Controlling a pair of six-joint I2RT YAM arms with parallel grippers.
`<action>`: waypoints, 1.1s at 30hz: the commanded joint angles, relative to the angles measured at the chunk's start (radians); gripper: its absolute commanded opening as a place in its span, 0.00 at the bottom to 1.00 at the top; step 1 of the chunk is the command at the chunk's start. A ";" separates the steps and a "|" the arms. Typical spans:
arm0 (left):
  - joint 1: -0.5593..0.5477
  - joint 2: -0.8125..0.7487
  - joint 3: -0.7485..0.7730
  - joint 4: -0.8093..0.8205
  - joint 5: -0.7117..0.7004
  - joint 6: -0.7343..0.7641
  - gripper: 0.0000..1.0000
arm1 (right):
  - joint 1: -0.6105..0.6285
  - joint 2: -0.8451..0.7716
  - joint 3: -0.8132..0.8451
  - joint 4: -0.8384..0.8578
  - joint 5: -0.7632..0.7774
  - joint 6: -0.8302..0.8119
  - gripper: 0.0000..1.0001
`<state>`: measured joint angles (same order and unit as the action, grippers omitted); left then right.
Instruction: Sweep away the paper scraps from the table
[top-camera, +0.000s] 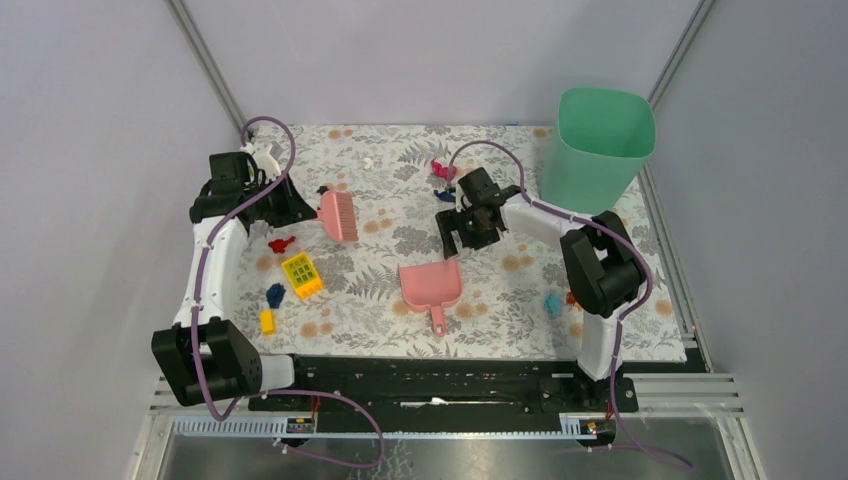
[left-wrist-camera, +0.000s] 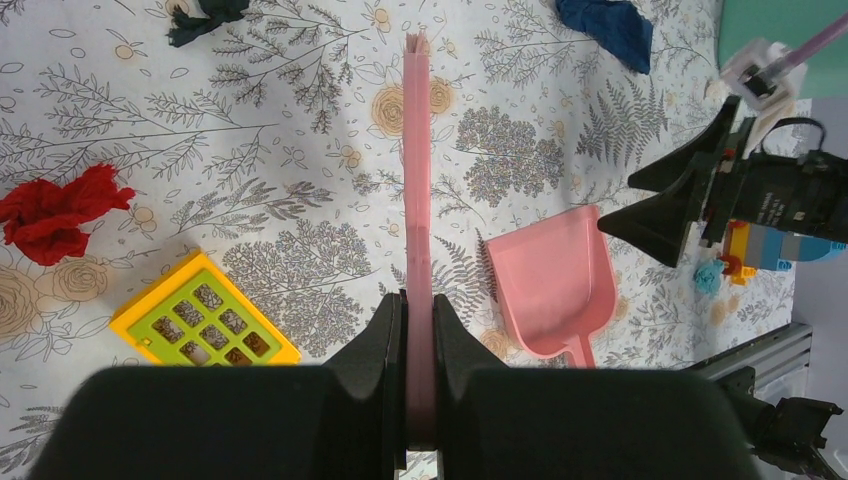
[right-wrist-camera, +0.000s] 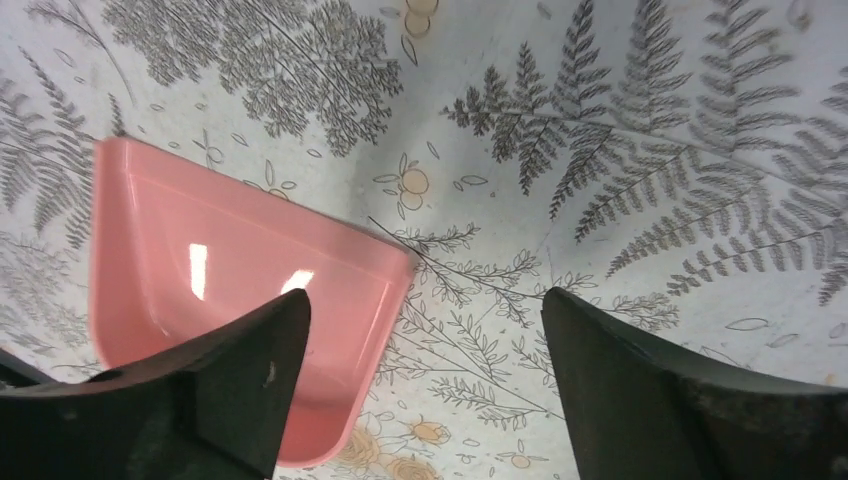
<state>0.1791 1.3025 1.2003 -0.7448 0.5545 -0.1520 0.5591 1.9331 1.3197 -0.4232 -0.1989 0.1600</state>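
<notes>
The paper scraps lie scattered on the leaf-patterned table (top-camera: 390, 150): red (top-camera: 282, 243), blue (top-camera: 275, 293), magenta (top-camera: 441, 170), dark blue (top-camera: 445, 195) and cyan (top-camera: 552, 300). My left gripper (top-camera: 300, 205) is shut on the handle of a pink brush (top-camera: 340, 215), which points out from the jaws over the table (left-wrist-camera: 418, 180). The red scrap (left-wrist-camera: 55, 215) lies to its left. My right gripper (right-wrist-camera: 425, 320) is open over the far corner of the pink dustpan (right-wrist-camera: 230, 270), with nothing between its fingers. The dustpan (top-camera: 432, 285) lies flat at mid table.
A green bin (top-camera: 597, 150) stands at the back right. A yellow studded brick (top-camera: 303, 275) and a small yellow brick (top-camera: 267, 321) lie at the front left. A multicoloured toy-brick vehicle (left-wrist-camera: 770, 245) sits beside the right arm. A black rail (top-camera: 430, 375) runs along the near edge.
</notes>
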 joint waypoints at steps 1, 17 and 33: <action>0.009 -0.012 0.019 0.052 0.033 -0.007 0.00 | -0.030 -0.102 0.110 -0.037 -0.013 -0.067 0.99; 0.008 0.012 0.010 0.059 0.054 -0.014 0.00 | -0.037 -0.344 -0.083 -0.098 -0.147 -0.145 1.00; 0.009 0.016 -0.014 0.071 0.120 -0.011 0.00 | -0.022 -0.347 -0.216 -0.106 0.009 -0.121 1.00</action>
<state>0.1818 1.3178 1.1828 -0.7265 0.6273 -0.1585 0.5304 1.6100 1.1145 -0.5297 -0.3038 0.0074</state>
